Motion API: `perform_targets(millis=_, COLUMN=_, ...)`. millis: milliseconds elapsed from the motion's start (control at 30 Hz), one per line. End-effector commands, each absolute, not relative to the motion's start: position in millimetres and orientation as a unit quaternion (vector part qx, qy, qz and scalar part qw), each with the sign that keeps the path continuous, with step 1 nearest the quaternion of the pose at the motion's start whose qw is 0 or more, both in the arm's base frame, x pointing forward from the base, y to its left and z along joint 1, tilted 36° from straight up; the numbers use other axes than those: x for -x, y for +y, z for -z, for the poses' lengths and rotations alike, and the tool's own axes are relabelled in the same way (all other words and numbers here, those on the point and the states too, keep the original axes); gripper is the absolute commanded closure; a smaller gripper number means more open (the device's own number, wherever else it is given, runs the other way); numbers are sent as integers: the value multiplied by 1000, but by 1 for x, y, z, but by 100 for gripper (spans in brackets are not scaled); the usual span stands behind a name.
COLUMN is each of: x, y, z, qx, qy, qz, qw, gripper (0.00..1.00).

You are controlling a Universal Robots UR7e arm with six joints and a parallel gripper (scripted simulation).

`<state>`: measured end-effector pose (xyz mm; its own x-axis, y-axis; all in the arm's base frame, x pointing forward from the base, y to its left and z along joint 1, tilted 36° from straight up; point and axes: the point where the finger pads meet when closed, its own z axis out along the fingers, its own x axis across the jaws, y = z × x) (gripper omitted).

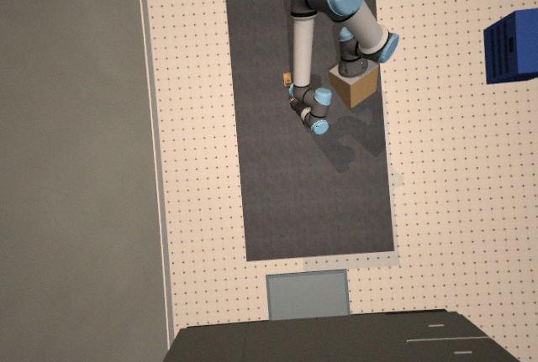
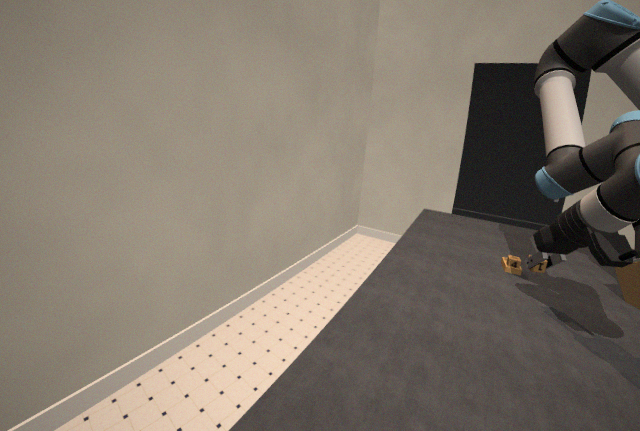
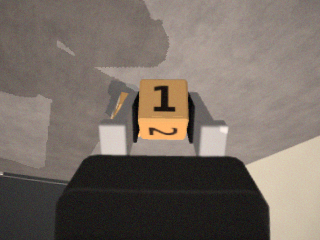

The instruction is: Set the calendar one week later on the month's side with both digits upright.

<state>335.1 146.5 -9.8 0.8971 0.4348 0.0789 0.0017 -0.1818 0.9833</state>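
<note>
My gripper (image 1: 292,101) (image 2: 538,264) (image 3: 163,107) is shut on an orange cube (image 2: 540,266) (image 3: 163,100). In the wrist view the cube shows a black 1 on its upper face and a sideways 2 on the face below; it appears raised off the table. The orange calendar tray (image 2: 512,271) stands on the table just beside the gripper, to its left in the exterior view. A second orange cube (image 2: 513,262) sits in the tray and seems to show a 4. The month's name is too small to read. A thin orange sliver shows behind the left finger in the wrist view.
The dark table top (image 1: 277,201) (image 2: 439,323) carries the tray. The robot's wooden base block (image 1: 356,89) stands right of the tray in the top view. The arm hangs over the area beside the tray. The table's long edge runs left of the tray.
</note>
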Motion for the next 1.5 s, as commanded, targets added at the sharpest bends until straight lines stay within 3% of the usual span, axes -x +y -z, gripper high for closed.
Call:
perform_targets(millis=0, x=-334, y=148, z=7, qx=-749, qy=146, qz=-174, qw=623, gripper=43)
perform_targets(millis=833, x=-333, y=147, z=8, qx=-759, qy=145, qz=-167, qw=612, gripper=43)
perform_targets(millis=1467, x=-332, y=145, z=8, qx=-801, qy=152, qz=-152, qw=559, gripper=43)
